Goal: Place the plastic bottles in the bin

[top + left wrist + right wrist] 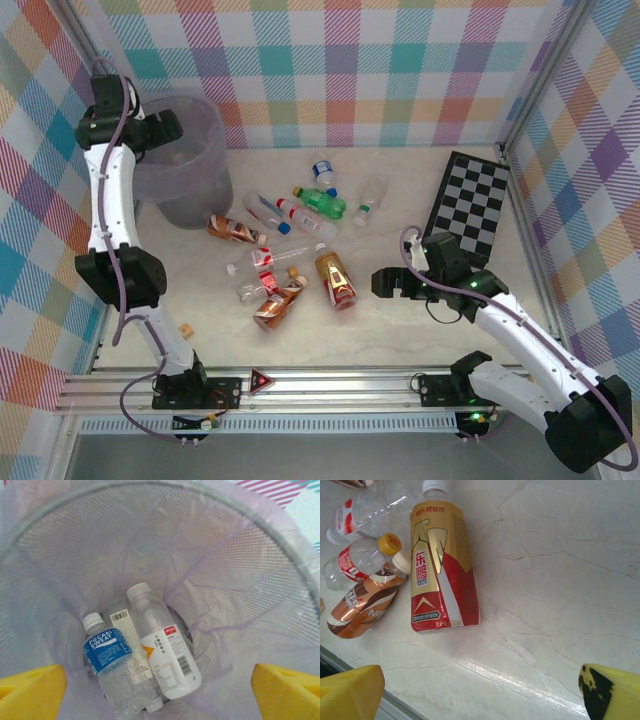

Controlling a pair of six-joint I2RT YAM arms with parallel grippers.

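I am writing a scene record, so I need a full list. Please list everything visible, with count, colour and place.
marble-look table: one, beige, the work surface
round translucent mesh bin with bag liner: one, grey-lavender, far left
plastic bottles in the bin: at least three, one blue-labelled, one white, at its bottom
plastic bottles on the table: about eleven, clear, green, amber-brown, gold-red, lying mid-table
flat checkerboard: one, black-and-white, far right
small block: one, tan, near left edge
checked walls: pastel, around the table
left gripper: one, yellow-tipped, open, above the bin
right gripper: one, yellow-tipped, open, over bare table beside the bottles
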